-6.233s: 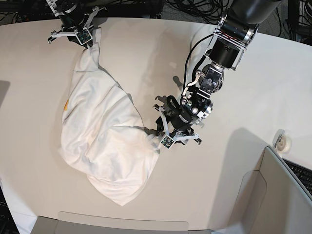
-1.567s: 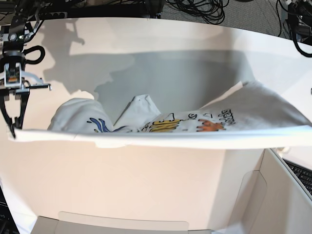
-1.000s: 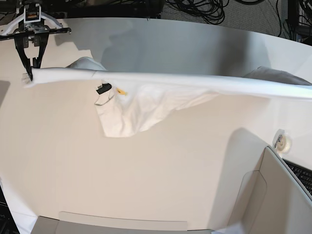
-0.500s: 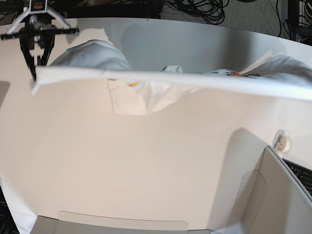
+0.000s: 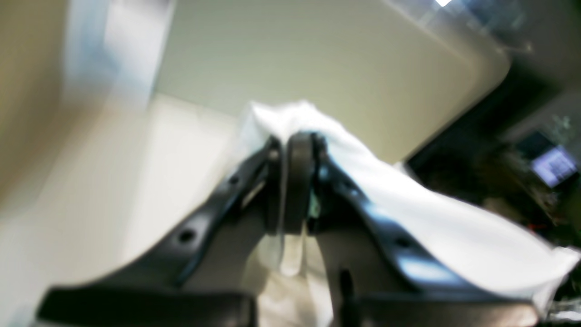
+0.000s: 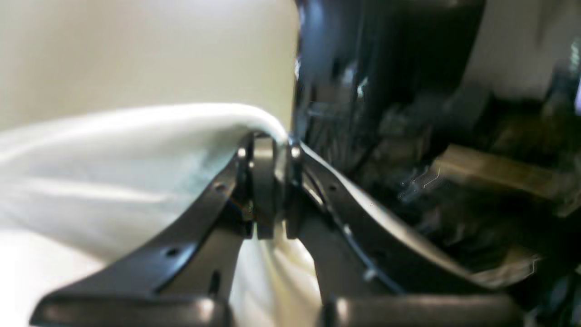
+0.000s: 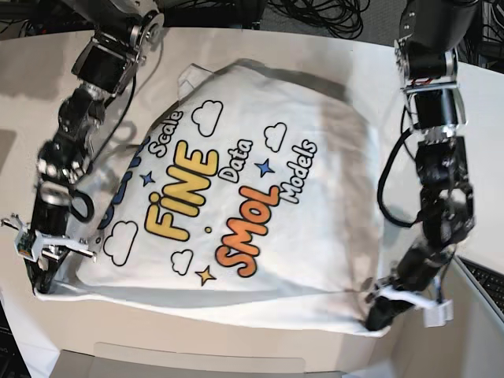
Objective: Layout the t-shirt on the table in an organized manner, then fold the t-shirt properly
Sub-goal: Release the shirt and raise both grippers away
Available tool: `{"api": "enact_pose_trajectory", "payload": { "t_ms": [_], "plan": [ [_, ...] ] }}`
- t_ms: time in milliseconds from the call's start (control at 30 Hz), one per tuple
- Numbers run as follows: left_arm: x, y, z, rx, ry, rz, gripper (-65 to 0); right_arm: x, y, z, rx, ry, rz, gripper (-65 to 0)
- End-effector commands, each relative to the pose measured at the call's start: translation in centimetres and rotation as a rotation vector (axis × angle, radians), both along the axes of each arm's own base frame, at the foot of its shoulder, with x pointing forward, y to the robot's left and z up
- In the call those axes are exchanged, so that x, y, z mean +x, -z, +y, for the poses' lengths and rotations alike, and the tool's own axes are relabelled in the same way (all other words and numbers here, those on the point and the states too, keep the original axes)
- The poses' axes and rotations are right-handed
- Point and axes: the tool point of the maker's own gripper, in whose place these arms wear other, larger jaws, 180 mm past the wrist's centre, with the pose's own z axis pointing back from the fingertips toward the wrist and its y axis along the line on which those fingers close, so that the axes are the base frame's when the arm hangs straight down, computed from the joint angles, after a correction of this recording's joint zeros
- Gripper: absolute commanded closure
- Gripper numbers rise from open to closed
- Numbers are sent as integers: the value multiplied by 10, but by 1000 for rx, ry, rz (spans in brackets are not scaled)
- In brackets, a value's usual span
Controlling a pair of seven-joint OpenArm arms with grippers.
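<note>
Now both fingers (image 6: 268,195) pinch t-shirt (image 7: 236,197) corners.

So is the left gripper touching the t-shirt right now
Touching. The left wrist view shows the left gripper shut on a fold of the white t-shirt.

Black cables (image 7: 331,12) beyond far edge; keyboard (image 7: 484,285) (corner only).

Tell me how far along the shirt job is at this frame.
Laying out looks nearly done: the t-shirt lies spread print-up on the table. In hand: the left gripper pinches the shoulder end and the right gripper a hem corner, jaws shut. Left: release, smooth it, then all the folding.
</note>
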Motion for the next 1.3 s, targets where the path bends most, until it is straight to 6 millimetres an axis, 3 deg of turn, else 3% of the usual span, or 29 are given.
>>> {"api": "enact_pose_trajectory", "payload": {
  "t_ms": [0,100,200,233,300,333,400,500,567,667,700,767,833,967,1067,1267],
  "plan": [
    [22,-17,9,-1,-51,-46,-2,18,-7,-3,13,-12,-18,0],
    [56,36,8,18,-126,36,-2,60,56,-12,102,-48,167,0],
    [69,61,-1,53,-146,26,-36,79,96,-16,152,-69,300,0],
    [69,70,-4,74,-141,38,-69,81,100,-16,163,-71,309,-1],
    [68,84,-10,114,-120,75,-174,82,99,-12,159,-76,293,-26],
    [67,87,-8,132,-112,87,-245,82,99,-11,157,-78,291,-64],
    [64,91,-8,156,-85,119,-325,86,99,-8,154,-89,309,-179],
    [63,88,-13,161,-55,140,-301,92,96,7,102,-132,329,-390],
    [62,91,-15,163,-46,156,-302,100,82,20,45,-169,317,-519],
    [66,81,-17,169,-23,175,-313,104,53,25,0,-180,254,-648],
    [66,81,-13,176,-15,197,-313,103,41,25,-13,-177,225,-650],
    [65,75,-11,172,0,219,-313,96,21,24,-49,-168,171,-650],
    [64,54,0,148,-6,197,-314,81,-2,20,-101,-153,105,-650],
    [28,54,24,145,3,234,-313,36,-32,20,-229,-132,12,-650],
    [-9,51,30,206,28,241,-313,3,-29,21,-302,-133,24,-650],
    [-91,61,1,356,114,215,-312,-49,1,23,-395,-142,164,-650]
  ]
}}
